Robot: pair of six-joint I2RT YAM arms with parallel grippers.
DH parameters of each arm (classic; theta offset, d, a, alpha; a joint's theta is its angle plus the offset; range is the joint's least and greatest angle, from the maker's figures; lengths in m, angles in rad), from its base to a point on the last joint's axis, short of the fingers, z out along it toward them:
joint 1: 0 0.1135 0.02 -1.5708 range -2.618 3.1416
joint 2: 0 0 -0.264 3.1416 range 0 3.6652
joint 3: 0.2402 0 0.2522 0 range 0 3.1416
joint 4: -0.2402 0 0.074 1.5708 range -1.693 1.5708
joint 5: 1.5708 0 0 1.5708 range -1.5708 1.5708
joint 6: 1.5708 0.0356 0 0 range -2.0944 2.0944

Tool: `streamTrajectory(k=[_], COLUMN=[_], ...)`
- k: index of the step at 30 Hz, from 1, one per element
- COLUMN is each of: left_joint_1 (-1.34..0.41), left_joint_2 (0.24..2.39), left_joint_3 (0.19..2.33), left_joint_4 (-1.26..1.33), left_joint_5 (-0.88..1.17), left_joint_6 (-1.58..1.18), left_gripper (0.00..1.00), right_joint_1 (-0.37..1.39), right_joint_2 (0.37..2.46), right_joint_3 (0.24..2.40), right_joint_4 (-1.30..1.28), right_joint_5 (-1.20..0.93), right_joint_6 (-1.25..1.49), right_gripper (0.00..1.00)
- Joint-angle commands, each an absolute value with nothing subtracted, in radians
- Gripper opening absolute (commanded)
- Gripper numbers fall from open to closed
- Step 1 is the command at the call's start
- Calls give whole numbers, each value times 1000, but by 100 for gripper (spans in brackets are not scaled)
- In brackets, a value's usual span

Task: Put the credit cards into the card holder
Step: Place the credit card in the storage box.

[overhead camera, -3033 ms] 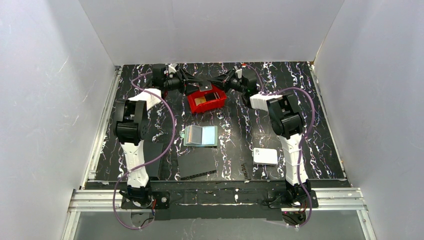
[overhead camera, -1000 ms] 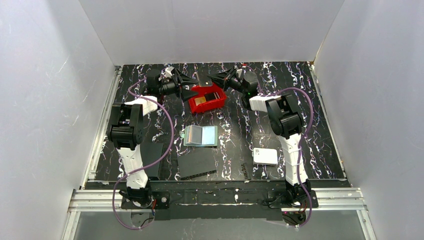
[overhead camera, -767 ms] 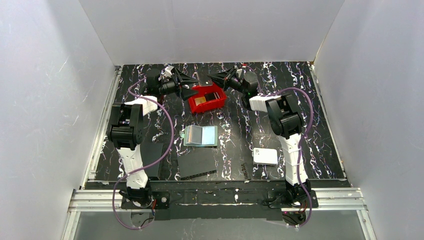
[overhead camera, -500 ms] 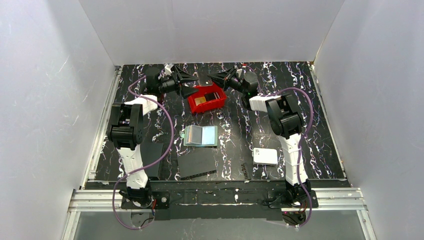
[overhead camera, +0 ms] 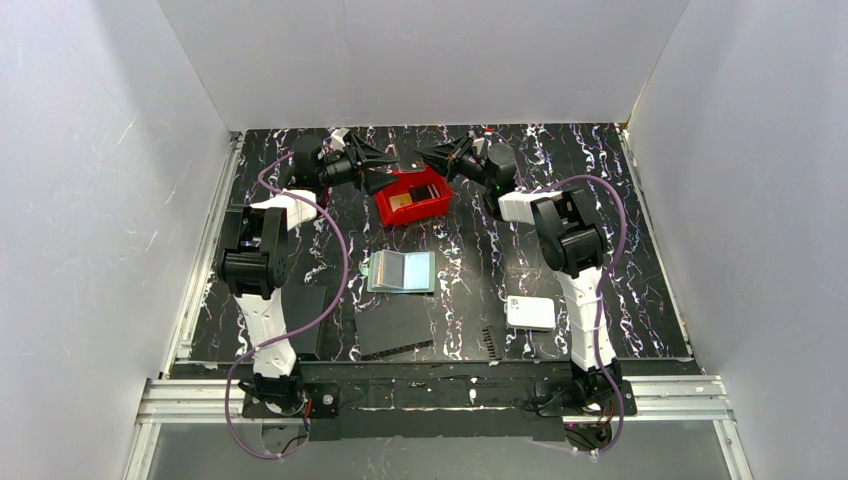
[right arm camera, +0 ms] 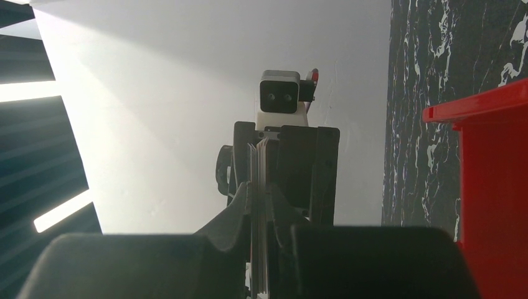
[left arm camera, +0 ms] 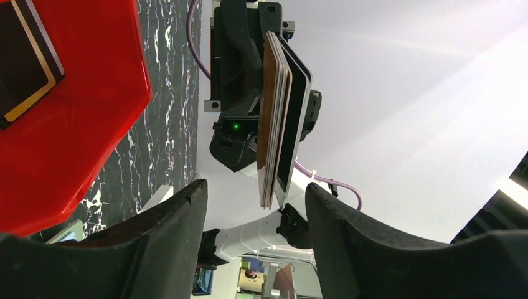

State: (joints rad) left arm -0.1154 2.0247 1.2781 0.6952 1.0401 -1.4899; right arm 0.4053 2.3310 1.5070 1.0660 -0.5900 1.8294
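My right gripper (overhead camera: 424, 158) is shut on a small stack of credit cards (overhead camera: 405, 160) and holds it upright above the back rim of the red bin (overhead camera: 413, 208). In the right wrist view the stack (right arm camera: 260, 163) shows edge-on between the closed right gripper (right arm camera: 260, 194). My left gripper (overhead camera: 388, 172) is open and faces the stack from the left. In the left wrist view the cards (left arm camera: 278, 118) hang in line with the gap of the open left gripper (left arm camera: 255, 187), untouched. The grey-green card holder (overhead camera: 401, 270) lies open at mid-table. Another card (overhead camera: 404, 201) lies in the bin.
A white rounded box (overhead camera: 530, 312) lies near the right arm. Flat black rectangles (overhead camera: 395, 325) lie at the front near the left arm. The red bin also shows in the left wrist view (left arm camera: 75, 124) and the right wrist view (right arm camera: 492, 187). White walls enclose the table.
The left gripper drew back to the left from the cards above the bin, then edged right toward them again. The right gripper keeps the stack, slightly raised.
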Motion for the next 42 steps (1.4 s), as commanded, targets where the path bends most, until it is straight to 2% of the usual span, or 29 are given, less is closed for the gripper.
streamTrajectory(k=[1, 40, 42], left_joint_1=[-121, -133, -133], left_joint_2=[2028, 2063, 2066], left_joint_3=[1306, 1299, 1301], left_joint_4=[710, 711, 711], left_joint_5=[1064, 1063, 1065], left_joint_6=[-1485, -1485, -1484], left_gripper=[56, 47, 43], right_joint_1=[405, 417, 420], right_joint_2=[2332, 2350, 2356], right_joint_3=[1531, 1532, 1530], right_joint_4=[1131, 1216, 1229], right_joint_5=[-586, -574, -570], right_joint_6=[1832, 1924, 1939], right_gripper=[1, 1, 1])
